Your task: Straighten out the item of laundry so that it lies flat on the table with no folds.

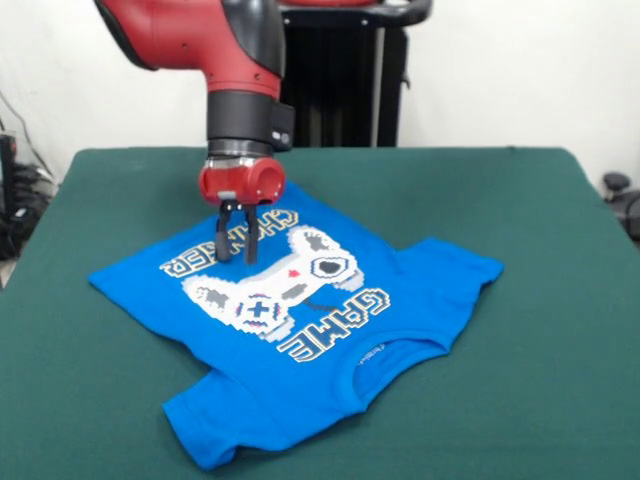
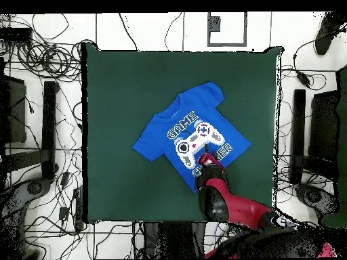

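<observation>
bright blue cotton fills the middle of the scene: a small short-sleeved t-shirt (image 1: 300,330) with white pixel-style "game changer" lettering and a white game-controller graphic lies print-side up on the large rectangular table with the dark green felt-like top (image 1: 540,220). in the overhead view the shirt (image 2: 190,132) sits a little right of the table's centre, turned at a slant to the table's edges (image 2: 115,88), with bare felt on every side of it.

the shirt is spread out for the most part. in the front view its collar faces the camera, one sleeve reaches toward the right, and the other sleeve at the lower left looks bunched and folded rather than flat.

the red and black arm comes down from above, and its gripper (image 1: 237,240), two slim dark fingers (image 1: 224,238) under a round red wrist, stands tilted over the "changer" lettering near the shirt's hem. the fingers hang close together with a narrow gap between them, tips at or touching the cloth; whether they pinch any fabric cannot be told. from overhead the gripper (image 2: 202,154) sits at the controller graphic's lower edge.
</observation>
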Controlling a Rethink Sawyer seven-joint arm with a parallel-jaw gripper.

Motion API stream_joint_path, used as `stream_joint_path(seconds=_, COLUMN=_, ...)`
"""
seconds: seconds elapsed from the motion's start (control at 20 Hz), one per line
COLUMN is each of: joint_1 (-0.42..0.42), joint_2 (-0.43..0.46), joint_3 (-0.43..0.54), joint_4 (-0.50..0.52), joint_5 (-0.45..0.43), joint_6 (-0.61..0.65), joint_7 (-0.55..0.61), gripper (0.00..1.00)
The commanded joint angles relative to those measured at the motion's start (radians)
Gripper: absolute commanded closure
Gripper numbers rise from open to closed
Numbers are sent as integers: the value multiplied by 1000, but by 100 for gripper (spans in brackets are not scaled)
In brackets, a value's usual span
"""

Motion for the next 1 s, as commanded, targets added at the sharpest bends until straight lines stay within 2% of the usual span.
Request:
stream_joint_path(seconds=0.05, joint_1=0, joint_2=29, joint_3=21, joint_4=147, joint_5=22, joint_6=386, joint_7=78, gripper=0)
stream_joint_path(seconds=0.65, joint_1=-22, joint_2=-67, joint_3=17, joint_4=223, joint_5=-4, joint_6=445, joint_7=73, gripper=0)
stream_joint_path(seconds=1.0, joint_1=-8, joint_2=4, joint_3=11, joint_4=185, joint_5=-10, joint_6=400, joint_7=80, gripper=0)
